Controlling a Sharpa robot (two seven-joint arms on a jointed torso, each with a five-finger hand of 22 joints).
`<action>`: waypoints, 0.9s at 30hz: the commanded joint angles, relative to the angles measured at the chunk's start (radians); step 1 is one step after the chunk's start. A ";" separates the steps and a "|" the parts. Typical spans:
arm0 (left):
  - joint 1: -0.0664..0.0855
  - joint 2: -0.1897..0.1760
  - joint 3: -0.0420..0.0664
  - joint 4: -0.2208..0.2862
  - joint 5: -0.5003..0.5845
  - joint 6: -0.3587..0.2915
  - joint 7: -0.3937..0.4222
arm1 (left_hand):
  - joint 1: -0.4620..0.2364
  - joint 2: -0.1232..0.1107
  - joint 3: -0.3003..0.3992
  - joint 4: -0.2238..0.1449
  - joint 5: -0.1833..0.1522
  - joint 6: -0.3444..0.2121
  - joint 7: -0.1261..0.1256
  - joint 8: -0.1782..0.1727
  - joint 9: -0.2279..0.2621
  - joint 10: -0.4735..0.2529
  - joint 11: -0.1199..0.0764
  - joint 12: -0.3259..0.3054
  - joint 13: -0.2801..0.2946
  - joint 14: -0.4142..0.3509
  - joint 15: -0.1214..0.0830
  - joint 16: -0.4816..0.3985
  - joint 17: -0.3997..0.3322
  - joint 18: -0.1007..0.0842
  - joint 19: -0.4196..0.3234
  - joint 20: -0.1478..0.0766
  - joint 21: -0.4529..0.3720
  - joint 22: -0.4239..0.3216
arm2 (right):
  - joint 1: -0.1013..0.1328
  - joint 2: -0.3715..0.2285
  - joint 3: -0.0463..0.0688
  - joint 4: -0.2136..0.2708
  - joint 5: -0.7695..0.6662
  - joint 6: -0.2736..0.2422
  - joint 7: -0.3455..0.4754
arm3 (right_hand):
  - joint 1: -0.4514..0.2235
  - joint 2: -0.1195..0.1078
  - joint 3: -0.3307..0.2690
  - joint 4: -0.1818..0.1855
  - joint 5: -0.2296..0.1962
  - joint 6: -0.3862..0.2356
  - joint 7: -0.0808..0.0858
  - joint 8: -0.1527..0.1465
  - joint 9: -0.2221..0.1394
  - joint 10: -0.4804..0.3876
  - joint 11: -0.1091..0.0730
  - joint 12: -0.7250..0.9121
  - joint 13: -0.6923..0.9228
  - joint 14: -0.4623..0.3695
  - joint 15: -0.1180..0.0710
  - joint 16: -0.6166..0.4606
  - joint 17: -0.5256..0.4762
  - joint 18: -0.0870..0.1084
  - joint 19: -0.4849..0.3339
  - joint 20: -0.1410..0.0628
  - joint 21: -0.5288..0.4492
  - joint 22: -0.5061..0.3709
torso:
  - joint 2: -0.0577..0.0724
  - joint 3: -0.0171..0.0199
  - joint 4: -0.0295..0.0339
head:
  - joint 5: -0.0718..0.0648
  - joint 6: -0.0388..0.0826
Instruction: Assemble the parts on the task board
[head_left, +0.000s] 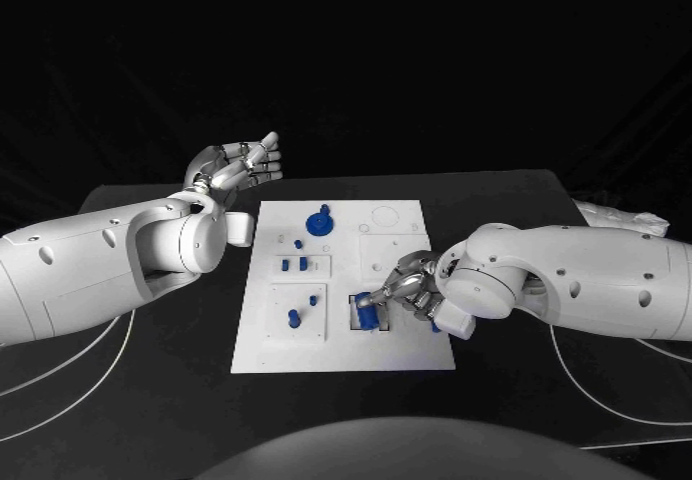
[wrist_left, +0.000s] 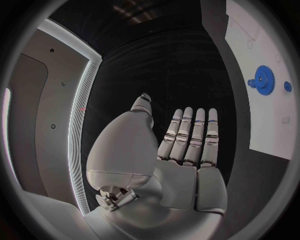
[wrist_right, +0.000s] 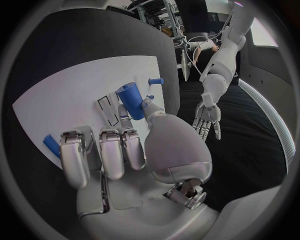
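Right hand (head_left: 404, 292) curls onto the task board (head_left: 397, 350); left hand (head_left: 238, 165) hovers flat.

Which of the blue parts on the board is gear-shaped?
The blue gear near the far edge of the task board, toothed and round in the left wrist view. The other blue parts are small pegs or blocks; the right hand works at one.
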 joint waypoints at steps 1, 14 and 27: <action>0.000 0.002 0.001 0.002 0.002 0.013 0.006 | -0.003 0.009 0.006 -0.001 0.007 -0.006 0.025 0.005 -0.002 -0.008 0.000 0.003 0.000 -0.006 0.002 0.004 -0.001 -0.003 0.003 0.000 -0.006 -0.001 | 0.000 0.001 0.000 0.000 -0.013 0.001 -0.010 | -0.015 -0.005 -0.014 0.008 -0.010 -0.003 0.005 -0.007 -0.002 0.106 -0.002 0.003 0.263 0.108 0.002 0.004 0.263 -0.007 0.106 -0.001 0.004 0.263 | 0.000 -0.0001 0.0001 | -0.001 0.000; 0.000 0.004 0.001 0.003 0.002 0.014 0.005 | -0.002 0.010 0.006 -0.001 0.007 -0.007 0.025 0.006 -0.002 -0.009 0.000 0.004 0.000 -0.006 0.002 0.005 -0.002 -0.003 0.003 0.000 -0.006 -0.002 | 0.000 0.005 0.000 -0.004 -0.047 0.017 -0.030 | -0.041 -0.032 -0.065 0.028 -0.018 0.004 0.004 -0.013 -0.002 0.106 -0.002 0.003 0.263 0.108 -0.009 0.004 0.263 -0.007 0.106 -0.009 0.004 0.263 | 0.001 -0.0001 0.0007 | 0.000 -0.002; 0.000 0.004 0.001 0.003 0.001 0.015 0.004 | 0.001 0.014 0.008 -0.002 0.010 -0.007 0.025 0.007 -0.001 -0.009 0.000 0.005 -0.001 -0.007 0.002 0.008 -0.005 -0.004 0.002 0.000 -0.006 -0.005 | 0.000 0.005 0.000 -0.003 -0.078 0.029 -0.031 | -0.073 -0.050 -0.125 0.056 -0.020 0.032 -0.010 0.010 0.026 0.106 -0.016 0.003 0.263 0.108 -0.022 0.004 0.263 -0.007 0.106 -0.022 0.004 0.263 | -0.001 -0.0003 -0.0008 | 0.004 -0.004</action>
